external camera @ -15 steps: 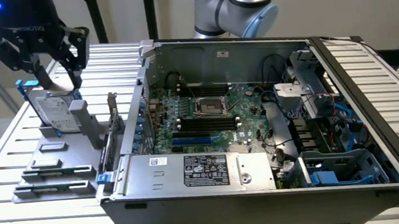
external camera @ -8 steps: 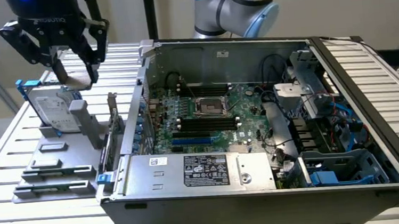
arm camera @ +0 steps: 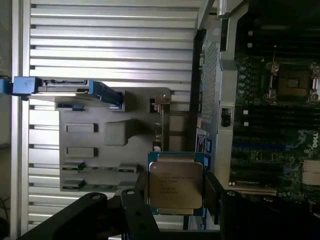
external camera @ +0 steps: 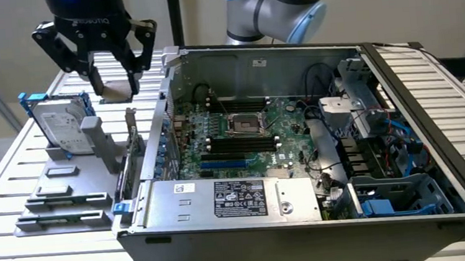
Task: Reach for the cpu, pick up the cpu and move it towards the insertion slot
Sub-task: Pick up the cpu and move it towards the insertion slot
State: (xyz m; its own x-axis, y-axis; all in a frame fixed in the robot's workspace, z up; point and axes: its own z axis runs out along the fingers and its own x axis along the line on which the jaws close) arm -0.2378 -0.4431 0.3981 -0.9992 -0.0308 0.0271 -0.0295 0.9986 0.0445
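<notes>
The cpu [arm camera: 175,184] sat flat between the two fingers of the hand [external camera: 117,92], gripped by its opposite edges with its metal top facing the wrist camera. The hand was closed on it at a fairly wide setting and hung clear of the slatted surface [external camera: 3,162].

Below the hand lay the grey fixture tray [arm camera: 107,134] and the hard drive [external camera: 59,122] in its blue brackets. Beyond the near wall of the computer case [external camera: 307,227], off to one side of the hand and lower than it, was the insertion slot [external camera: 246,124].

The carry looked best done with the chip kept level and the grip unchanged. The hand seemed to need height to pass the case wall, and the chip's edges would probably need squaring to the bracket.
</notes>
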